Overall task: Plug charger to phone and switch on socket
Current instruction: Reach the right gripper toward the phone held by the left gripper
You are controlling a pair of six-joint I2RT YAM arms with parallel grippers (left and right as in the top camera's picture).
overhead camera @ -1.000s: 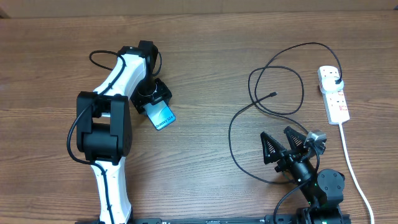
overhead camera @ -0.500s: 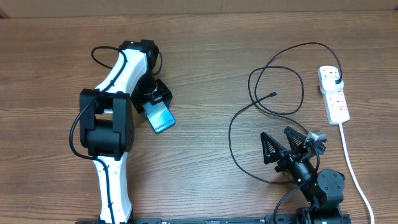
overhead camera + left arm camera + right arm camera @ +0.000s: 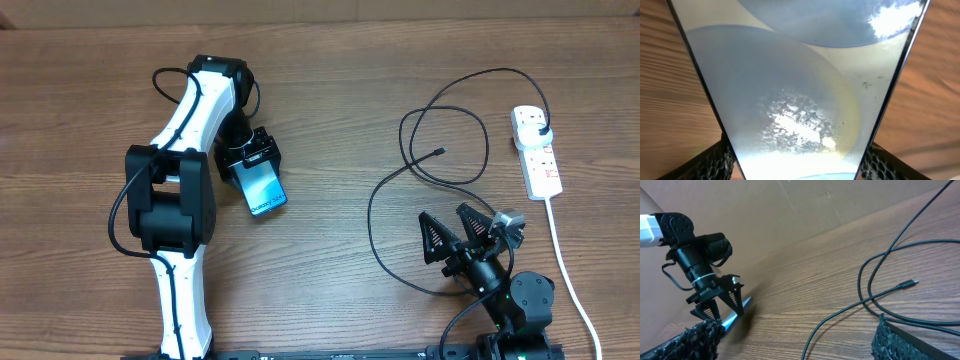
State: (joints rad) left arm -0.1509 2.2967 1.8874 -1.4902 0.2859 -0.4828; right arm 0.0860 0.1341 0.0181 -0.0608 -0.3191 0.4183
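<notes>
We take the socket (image 3: 540, 160) as our marker; it lies near the table's (image 3: 340, 80) right edge, with its thick white cord (image 3: 565, 260) running toward the robot's side. The charger's white plug (image 3: 541, 127) sits in the socket's far end. From there the charger (image 3: 372, 215) loops away to the left of the socket. Its connector tip (image 3: 441, 152) lies bare on the wood, a little left of the socket and touching nothing.

The phone (image 3: 263, 190) is well to the left of the socket, across most of the table. The left gripper (image 3: 256, 165) is clamped on the phone's long edges near one short end, and the screen slants downward from it. We cannot tell whether the phone's lower end touches the wood.

The right gripper (image 3: 453, 232) hangs left of the socket and nearer the robot, above the cable's near loop. Its jaws are spread wide with nothing between them.
</notes>
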